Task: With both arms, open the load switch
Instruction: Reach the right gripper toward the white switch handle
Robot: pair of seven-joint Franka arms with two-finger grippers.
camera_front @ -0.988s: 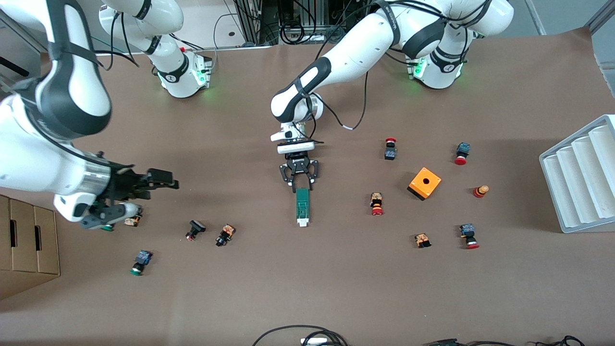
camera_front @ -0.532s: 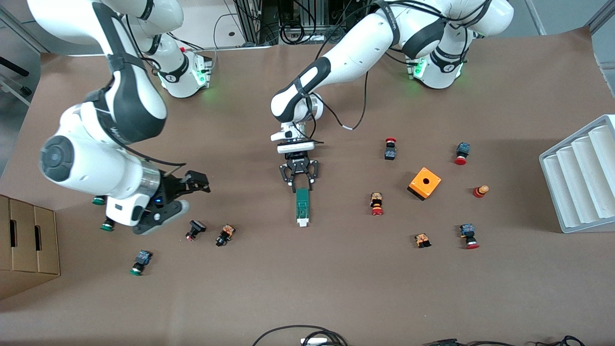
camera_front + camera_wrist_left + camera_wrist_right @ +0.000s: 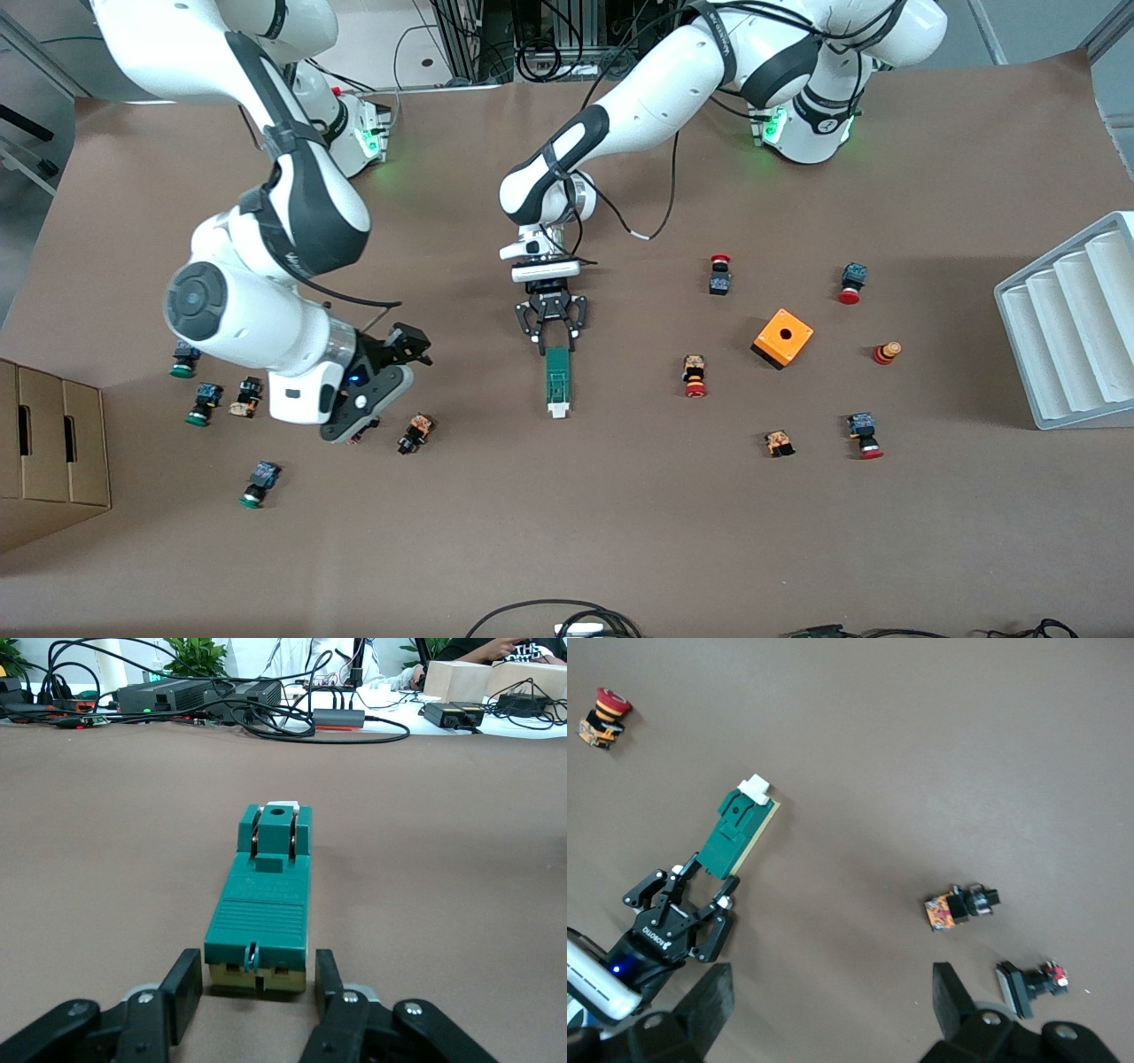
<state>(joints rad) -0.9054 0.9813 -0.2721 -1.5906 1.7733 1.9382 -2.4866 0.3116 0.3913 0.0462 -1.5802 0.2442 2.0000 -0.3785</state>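
Observation:
The load switch (image 3: pixel 557 381) lies flat mid-table, a narrow dark-green block with its white piece at the end nearer the front camera. My left gripper (image 3: pixel 551 344) is low at its other end. In the left wrist view, the left gripper (image 3: pixel 256 981) is open, its fingers (image 3: pixel 184 985) flanking the load switch (image 3: pixel 261 904) with a thin gap on each side. My right gripper (image 3: pixel 412 346) hangs open and empty over the table toward the right arm's end. The right wrist view shows the right gripper (image 3: pixel 833 1010) above bare table, and the load switch (image 3: pixel 740 828) with the left gripper (image 3: pixel 709 879) on it.
Small push buttons (image 3: pixel 415 432) lie under and around the right hand, and more (image 3: pixel 695 375) are scattered toward the left arm's end. An orange cube (image 3: pixel 782 338) sits there too. A white rack (image 3: pixel 1072 328) and a cardboard box (image 3: pixel 49 443) stand at the table's ends.
The right arm has swung in from its end of the table toward the middle, carrying its open gripper closer to the load switch. The left arm has stayed in place.

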